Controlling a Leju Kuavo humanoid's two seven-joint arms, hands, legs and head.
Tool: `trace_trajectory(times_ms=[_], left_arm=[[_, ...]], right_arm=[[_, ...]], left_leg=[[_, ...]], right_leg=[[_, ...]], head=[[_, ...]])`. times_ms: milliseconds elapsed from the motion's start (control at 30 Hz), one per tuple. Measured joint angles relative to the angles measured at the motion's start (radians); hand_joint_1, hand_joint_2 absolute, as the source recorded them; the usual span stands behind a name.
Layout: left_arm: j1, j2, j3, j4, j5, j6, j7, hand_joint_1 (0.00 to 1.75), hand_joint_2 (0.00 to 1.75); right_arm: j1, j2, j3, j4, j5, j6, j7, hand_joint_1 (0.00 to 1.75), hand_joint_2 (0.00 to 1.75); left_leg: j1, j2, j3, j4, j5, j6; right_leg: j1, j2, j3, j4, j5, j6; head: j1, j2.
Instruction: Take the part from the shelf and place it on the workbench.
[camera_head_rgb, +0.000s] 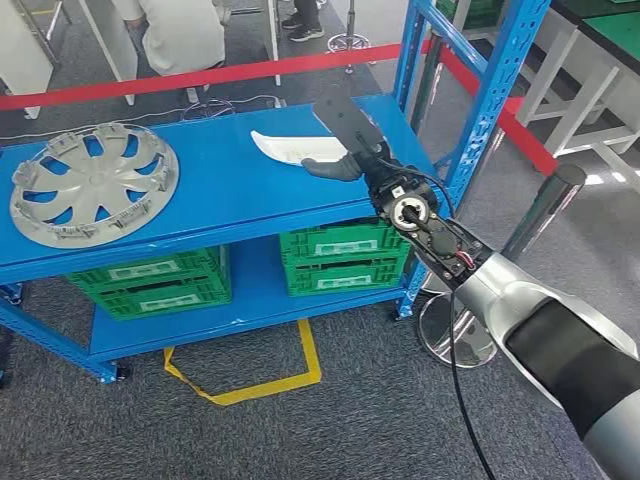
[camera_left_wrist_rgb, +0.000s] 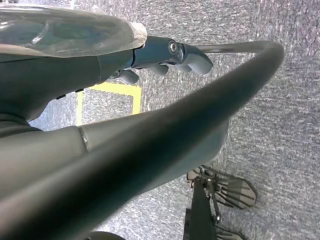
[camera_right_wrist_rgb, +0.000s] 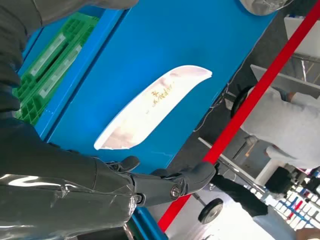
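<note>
— Head view first: right hand (camera_head_rgb: 355, 140) reaching out over the far right part of the blue shelf (camera_head_rgb: 219, 190), fingers spread apart, holding nothing. Hovering just above the near end of the white curved part (camera_head_rgb: 290, 148), lying flat on the top deck.

— Anything else lying up there?

— Grey hubcap (camera_head_rgb: 94, 182), resting well to the left. Green crates (camera_head_rgb: 343, 255) sitting on the lower deck, red barrier tape (camera_head_rgb: 189, 78) stretching beyond the shelf.

— Left wrist view?

— Looking down at grey carpet. Left hand (camera_left_wrist_rgb: 166, 55) hanging with fingers loosely extended, gripping nothing.

— And the right wrist view?

— Showing the same part on the blue surface, thumb and dark fingers (camera_right_wrist_rgb: 192, 177) stretching just beside it, apart, not touching as far as visible. Seated person's clothing showing past the tape.
</note>
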Motion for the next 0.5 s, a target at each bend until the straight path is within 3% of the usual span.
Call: trace_trajectory(times_ms=[100, 133, 167, 233, 300, 333, 400, 433, 500], left_arm=[[0.000, 0.000, 0.000, 0.000, 0.000, 0.000, 0.000, 0.00, 0.00], [0.000, 0.000, 0.000, 0.000, 0.000, 0.000, 0.000, 0.00, 0.00], [0.001, 0.000, 0.000, 0.000, 0.001, 0.000, 0.000, 0.00, 0.00], [0.001, -0.001, 0.000, 0.000, 0.001, 0.000, 0.000, 0.00, 0.00], [0.004, -0.002, 0.000, 0.000, 0.002, 0.000, 0.000, 0.00, 0.00], [0.005, -0.002, 0.000, 0.000, 0.002, 0.000, 0.000, 0.00, 0.00], [0.008, -0.003, 0.000, 0.000, 0.002, -0.001, 0.000, 0.00, 0.00], [0.008, -0.001, 0.000, 0.000, 0.002, -0.001, 0.000, 0.00, 0.00], [0.007, 0.001, 0.000, 0.001, 0.003, -0.001, 0.000, 0.00, 0.00]], right_arm=[[-0.005, 0.001, 0.002, -0.001, 0.000, -0.001, 0.000, 0.00, 1.75], [-0.009, 0.001, 0.002, -0.001, 0.000, -0.001, 0.000, 0.00, 1.75], [-0.013, 0.001, 0.004, -0.001, 0.000, -0.002, -0.001, 0.00, 1.75], [-0.016, 0.001, 0.007, 0.000, 0.000, -0.002, 0.000, 0.00, 1.75], [-0.011, 0.001, 0.011, 0.001, 0.000, -0.002, 0.001, 0.00, 1.75], [-0.009, 0.001, 0.012, 0.001, 0.000, -0.002, 0.001, 0.00, 1.75], [-0.008, 0.001, 0.014, 0.001, 0.000, -0.002, 0.001, 0.00, 1.75], [-0.009, 0.001, 0.014, 0.002, 0.000, -0.002, 0.001, 0.00, 1.75], [-0.009, 0.001, 0.017, 0.003, -0.002, -0.003, 0.001, 0.00, 1.75]], left_leg=[[0.008, 0.003, 0.012, -0.022, 0.007, 0.010], [0.012, 0.004, 0.020, -0.032, 0.010, 0.014], [0.015, 0.005, 0.026, -0.040, 0.011, 0.016], [0.016, 0.006, 0.030, -0.042, 0.010, 0.019], [0.018, 0.005, 0.035, -0.042, 0.004, 0.017], [0.020, 0.004, 0.042, -0.041, -0.002, 0.013], [0.027, 0.002, 0.063, -0.038, -0.019, 0.002], [0.027, 0.000, 0.071, -0.037, -0.028, -0.005], [0.026, -0.002, 0.067, -0.031, -0.036, -0.019]], right_leg=[[0.002, -0.001, -0.003, 0.003, -0.005, 0.005], [0.003, -0.002, -0.015, 0.028, -0.017, 0.007], [0.003, -0.003, -0.038, 0.073, -0.037, 0.009], [0.002, -0.005, -0.116, 0.220, -0.090, 0.012], [0.000, -0.005, -0.179, 0.313, -0.098, 0.013], [-0.002, -0.006, -0.180, 0.294, -0.067, 0.014], [-0.005, -0.007, -0.133, 0.166, 0.024, 0.017], [-0.005, -0.007, -0.106, 0.107, 0.056, 0.019], [-0.002, -0.004, -0.076, 0.053, 0.051, 0.013]], head=[[0.002, 0.000], [0.004, 0.000], [0.007, 0.000], [0.012, 0.000], [0.014, 0.000], [0.015, 0.000], [0.018, 0.000], [0.020, 0.000], [0.022, 0.000]])
